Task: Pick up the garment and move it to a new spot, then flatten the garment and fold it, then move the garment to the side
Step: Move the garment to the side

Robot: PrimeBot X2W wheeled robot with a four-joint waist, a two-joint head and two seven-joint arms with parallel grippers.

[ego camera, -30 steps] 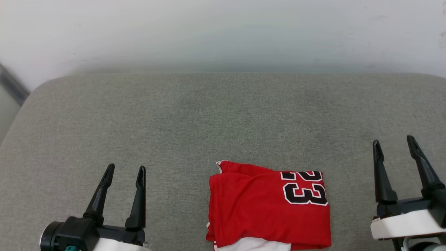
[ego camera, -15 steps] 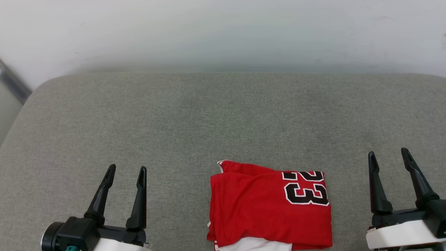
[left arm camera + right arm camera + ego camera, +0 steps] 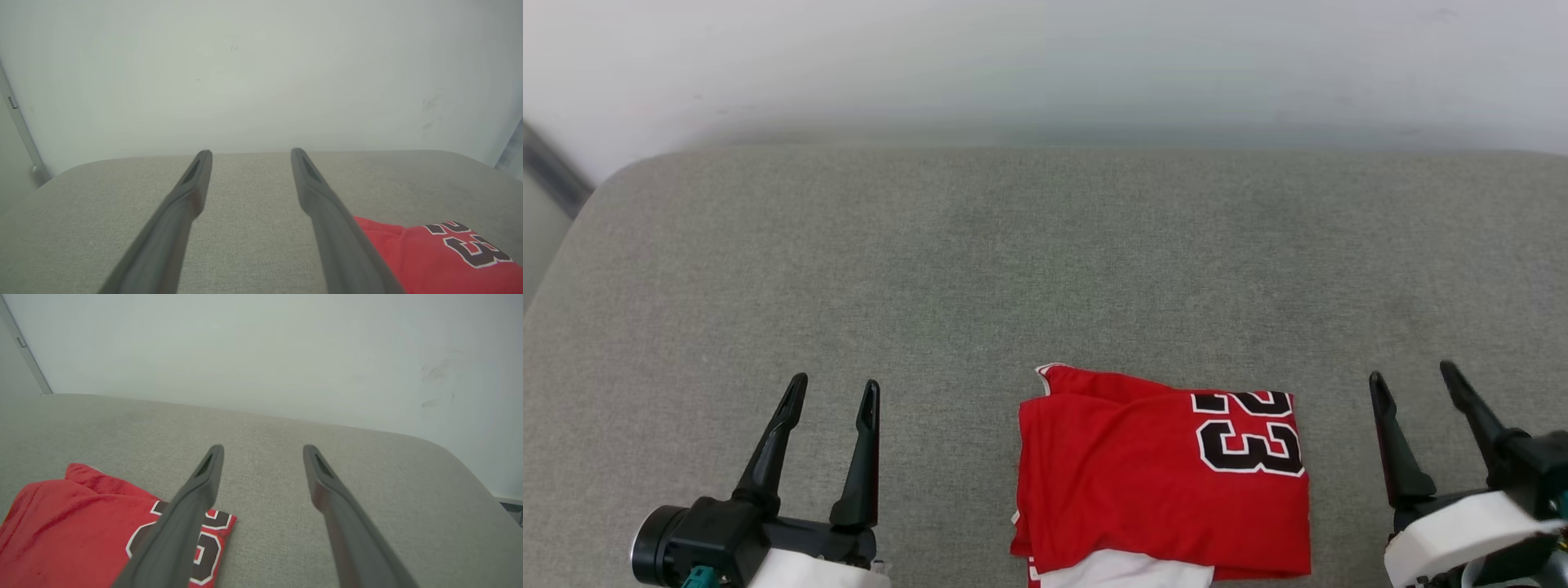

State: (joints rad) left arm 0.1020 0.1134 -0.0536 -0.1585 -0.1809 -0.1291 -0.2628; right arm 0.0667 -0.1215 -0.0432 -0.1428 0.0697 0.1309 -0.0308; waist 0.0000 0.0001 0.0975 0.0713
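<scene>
The garment lies folded into a compact red rectangle near the front edge of the grey cushion, with "23" showing at its far right corner and a strip of white fabric at its near edge. My left gripper stands open well to its left, holding nothing. Open too, my right gripper hovers just right of the garment, apart from it. The left wrist view has the garment at lower right, beside my left gripper. In the right wrist view the garment lies at lower left of my right gripper.
The grey upholstered surface stretches wide behind the garment, with rounded far corners. A pale wall rises behind it. A dark vertical strip runs along the wall at the far left.
My right gripper has come down a little. The head camera has tilted a little, shifting the whole picture. The garment lies where it was.
</scene>
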